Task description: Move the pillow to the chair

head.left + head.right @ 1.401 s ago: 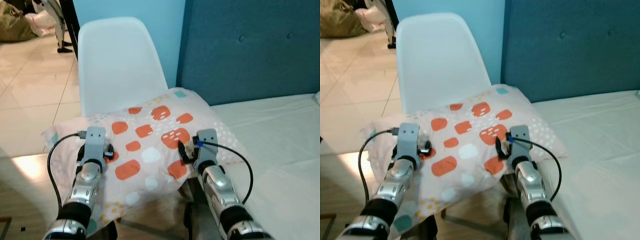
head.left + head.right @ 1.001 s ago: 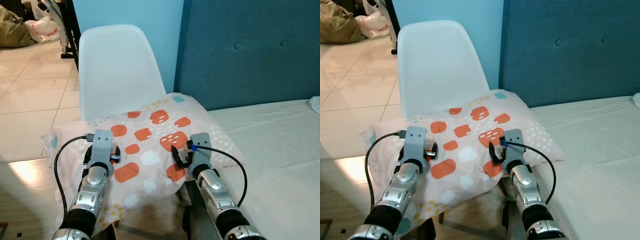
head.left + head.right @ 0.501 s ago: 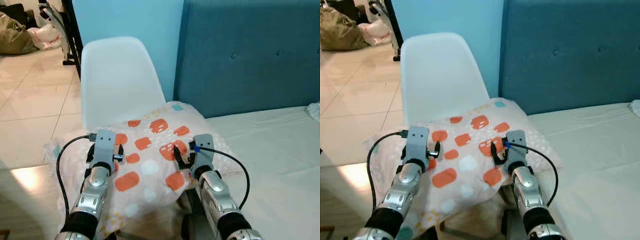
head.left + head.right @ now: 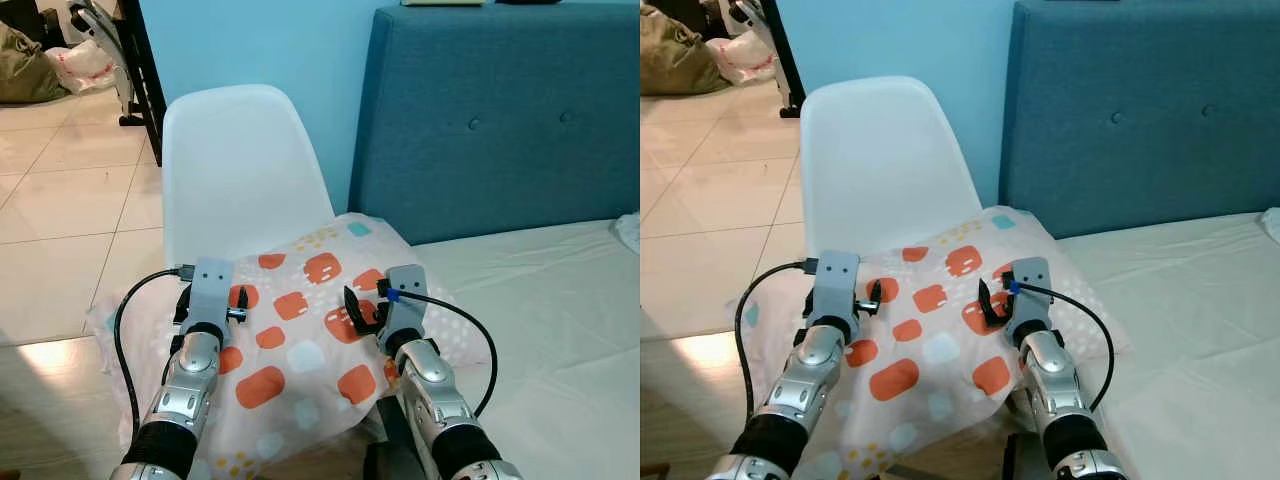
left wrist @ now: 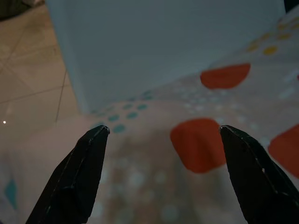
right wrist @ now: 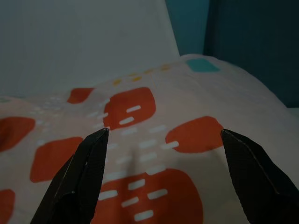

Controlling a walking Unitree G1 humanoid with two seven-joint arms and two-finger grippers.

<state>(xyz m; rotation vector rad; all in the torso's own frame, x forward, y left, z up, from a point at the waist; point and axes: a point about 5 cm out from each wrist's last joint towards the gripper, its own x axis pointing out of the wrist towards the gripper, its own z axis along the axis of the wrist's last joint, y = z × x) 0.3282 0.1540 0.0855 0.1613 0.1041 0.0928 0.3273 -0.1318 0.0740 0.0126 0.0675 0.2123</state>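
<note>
The white moulded plastic chair carries the pale pink pillow with orange, white and teal patches on its seat. Left of the pillow's centre, the left gripper hovers with fingers spread wide, holding nothing. Right of centre, the right gripper is likewise wide and empty. Both have risen since earlier frames, indicating release; placement appears complete.

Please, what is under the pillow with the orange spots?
The pillow lies on the white chair, spread across its seat; one end reaches toward the bed. The seat itself is covered, so the support beneath cannot be seen. Both grippers hover above it, jaws open.
</note>
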